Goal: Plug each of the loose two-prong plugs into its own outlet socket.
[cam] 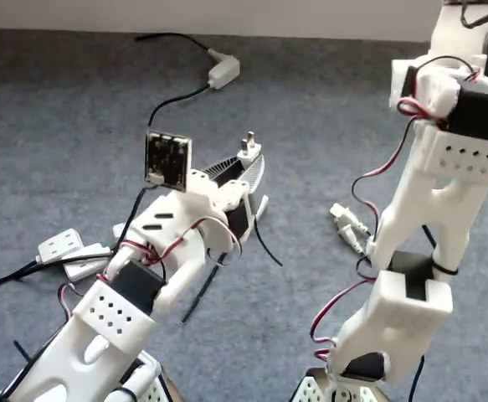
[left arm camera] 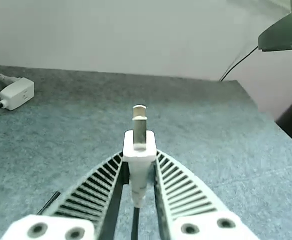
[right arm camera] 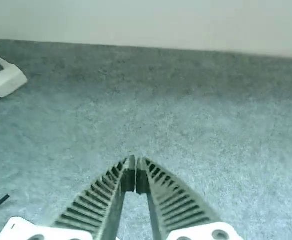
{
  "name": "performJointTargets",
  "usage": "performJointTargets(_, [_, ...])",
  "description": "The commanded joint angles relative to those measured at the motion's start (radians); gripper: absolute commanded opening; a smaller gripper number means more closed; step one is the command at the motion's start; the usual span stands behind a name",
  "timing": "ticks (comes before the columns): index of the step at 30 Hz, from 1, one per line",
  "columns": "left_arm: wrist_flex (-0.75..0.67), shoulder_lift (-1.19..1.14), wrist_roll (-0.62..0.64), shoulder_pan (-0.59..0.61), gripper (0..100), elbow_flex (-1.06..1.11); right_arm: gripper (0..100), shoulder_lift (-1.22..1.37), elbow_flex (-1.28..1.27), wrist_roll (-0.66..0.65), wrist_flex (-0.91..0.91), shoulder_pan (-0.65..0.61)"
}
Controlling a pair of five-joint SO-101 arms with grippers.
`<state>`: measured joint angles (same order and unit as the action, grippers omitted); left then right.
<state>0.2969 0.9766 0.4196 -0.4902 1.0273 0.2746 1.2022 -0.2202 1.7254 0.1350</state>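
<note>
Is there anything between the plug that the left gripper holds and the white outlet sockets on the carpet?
Only the left arm itself. The plug in the left gripper points away from the outlet sockets, and the arm's wrist, with its camera board and cables, lies between them.

In the high view the left arm (cam: 168,243) covers one end of the outlet strip (cam: 64,249) near the carpet's (cam: 310,126) left edge. The right arm (cam: 432,201) hides part of the loose plug (cam: 348,224), and the top edge cuts that arm off. The held plug's (left arm camera: 139,145) cord runs out between the left gripper's jaws.
</note>
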Motion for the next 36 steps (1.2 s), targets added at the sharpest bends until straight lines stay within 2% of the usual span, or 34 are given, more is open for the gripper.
performJointTargets(1, [-0.126,0.042,0.002,-0.025,1,0.053,1.5,-0.127,0.002,-0.006,0.042,-0.102])
performJointTargets(7, [-0.23,0.097,0.0,-0.082,1,0.142,1.5,-0.237,-0.053,0.126,0.042,-0.232])
performJointTargets(11, [-0.244,0.147,0.0,-0.079,1,0.166,1.5,-0.364,-0.259,0.11,0.041,-0.349])
performJointTargets(16, [-0.244,0.199,0.0,-0.079,1,0.2,0.6,-0.536,-0.516,0.069,0.03,-0.559])
performJointTargets(22, [-0.244,0.24,0.0,-0.084,1,0.217,0.6,-0.707,-0.734,0.064,-0.124,-0.725])
performJointTargets(26, [-0.244,0.265,0.002,-0.085,1,0.237,0.7,-0.786,-0.886,0.064,-0.213,-0.763])
performJointTargets(33, [-0.241,0.329,0.005,-0.085,1,0.248,0.7,-0.869,-1.207,0.063,-0.384,-0.757])
performJointTargets(36, [-0.239,0.367,0.005,-0.085,1,0.252,0.7,-0.905,-1.326,0.02,-0.478,-0.731])
